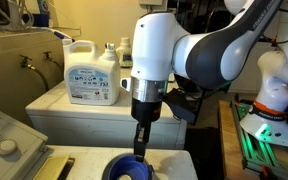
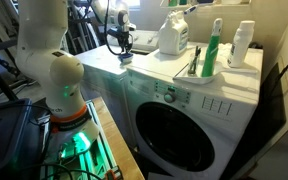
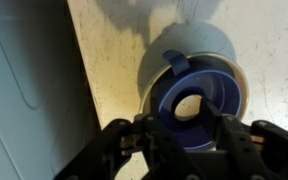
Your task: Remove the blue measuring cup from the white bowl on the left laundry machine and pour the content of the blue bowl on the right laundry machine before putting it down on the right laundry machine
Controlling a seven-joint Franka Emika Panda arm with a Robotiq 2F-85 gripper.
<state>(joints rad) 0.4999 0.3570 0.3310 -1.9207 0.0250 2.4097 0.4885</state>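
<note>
The blue measuring cup (image 3: 206, 100) sits inside the white bowl (image 3: 199, 42) on the left laundry machine's flat top (image 3: 109, 60). Its short handle points to the upper left, and something pale lies in its bottom. My gripper (image 3: 179, 122) is directly above it, part open. In an exterior view the gripper (image 1: 141, 148) reaches down towards the cup's rim (image 1: 122, 168). The gripper also shows small in an exterior view (image 2: 122, 46). The right laundry machine (image 1: 79, 115) stands behind, boxy and white.
A white detergent jug (image 1: 92, 72) and small bottles stand on the boxy machine. A grey-white unit with a round knob (image 1: 4, 146) is at the lower left. In an exterior view a front-loading washer (image 2: 189, 115) carries a jug (image 2: 174, 35), a green bottle (image 2: 214, 50) and a white bottle (image 2: 242, 45).
</note>
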